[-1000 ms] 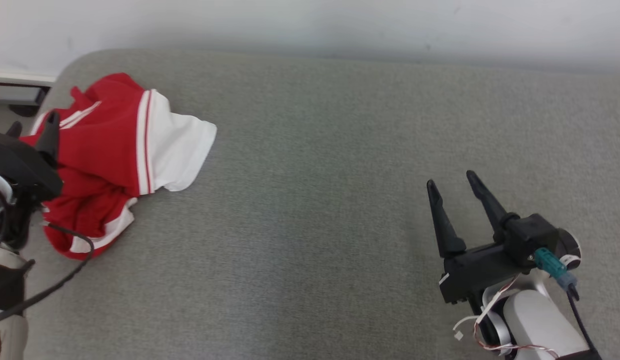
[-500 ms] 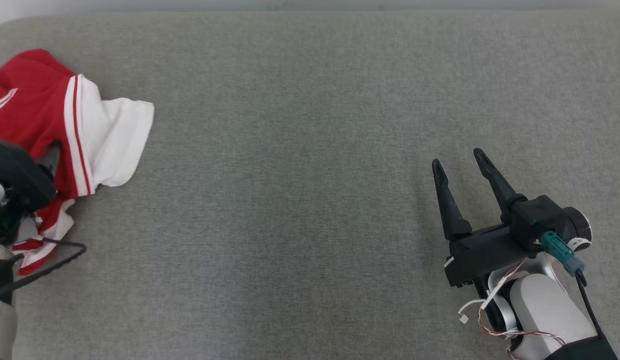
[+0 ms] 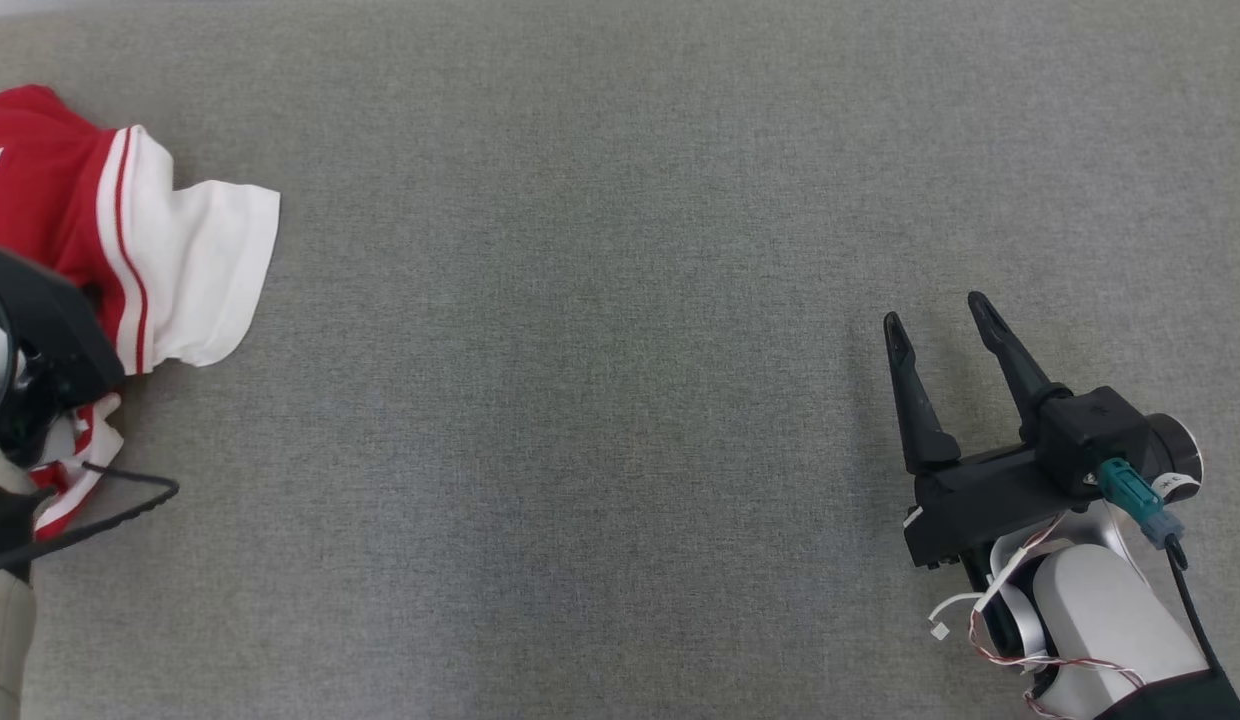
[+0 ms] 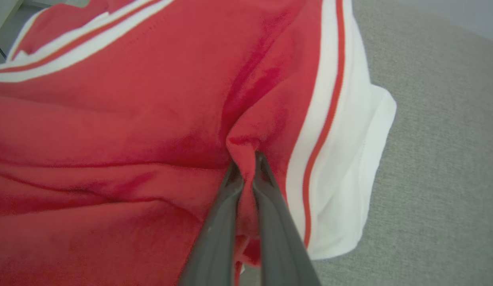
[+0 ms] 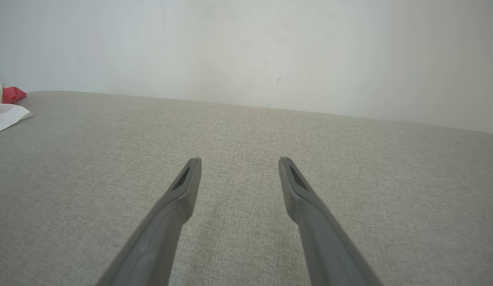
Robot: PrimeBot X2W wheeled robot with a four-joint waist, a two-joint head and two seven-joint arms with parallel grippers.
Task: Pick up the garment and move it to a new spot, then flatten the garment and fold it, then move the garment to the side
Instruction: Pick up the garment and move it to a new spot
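**Change:** the left gripper goes from spread to clamped. Its 2 fingers now pinch a raised ridge of red cloth on the garment, just beside the white-banded edge. The head camera has also swung, so the garment sits at the left edge of that view. That shift is the camera's, not the cloth's.

**Right gripper**: fingers apart, nothing between them, over bare surface at the near right, well apart from the garment.

**Meaning:** the grasp looks made and the lift is not yet begun. Pick-up-and-move is the step in hand; flattening, folding and setting aside remain. A 1-point pinch will likely leave the rest hanging bunched.

**Materials:**
- The garment is a soft knit with a red body and a white panel edged by a thin red stripe, crumpled in loose folds.
- The surface is grey woven upholstery, matte and finely textured.
- The fingers are long, dark, tapering and rigid.
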